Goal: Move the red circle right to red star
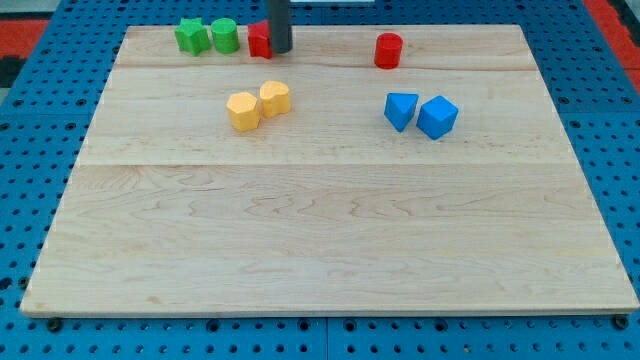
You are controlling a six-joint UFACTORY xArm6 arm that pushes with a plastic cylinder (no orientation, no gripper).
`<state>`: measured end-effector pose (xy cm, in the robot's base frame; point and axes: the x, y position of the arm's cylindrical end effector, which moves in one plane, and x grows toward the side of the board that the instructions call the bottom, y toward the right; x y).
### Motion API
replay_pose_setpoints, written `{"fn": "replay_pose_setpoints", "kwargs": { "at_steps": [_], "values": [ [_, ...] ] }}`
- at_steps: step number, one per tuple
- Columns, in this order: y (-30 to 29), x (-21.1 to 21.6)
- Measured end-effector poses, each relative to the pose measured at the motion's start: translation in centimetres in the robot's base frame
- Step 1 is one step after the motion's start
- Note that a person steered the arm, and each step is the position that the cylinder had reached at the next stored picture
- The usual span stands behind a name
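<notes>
The red circle (388, 50) is a short red cylinder near the view's top, right of centre. The red star (259, 39) sits at the view's top, left of centre, partly hidden by my rod. My tip (281, 50) rests on the board just to the right of the red star, touching or nearly touching it. The red circle lies well to the right of my tip, with bare wood between them.
Two green blocks (192, 36) (224, 35) stand left of the red star. Two yellow blocks (243, 110) (275, 97) lie below my tip. Two blue blocks (401, 110) (437, 117) lie below the red circle. The wooden board (320, 230) has blue pegboard around it.
</notes>
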<state>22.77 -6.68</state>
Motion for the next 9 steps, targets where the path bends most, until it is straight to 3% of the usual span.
{"fn": "replay_pose_setpoints", "kwargs": {
  "at_steps": [2, 4, 6, 8, 9],
  "values": [
    [0.0, 0.4],
    [8.9, 1.0],
    [21.6, 1.2],
    [29.1, -0.4],
    [35.0, 2.9]
  ]
}}
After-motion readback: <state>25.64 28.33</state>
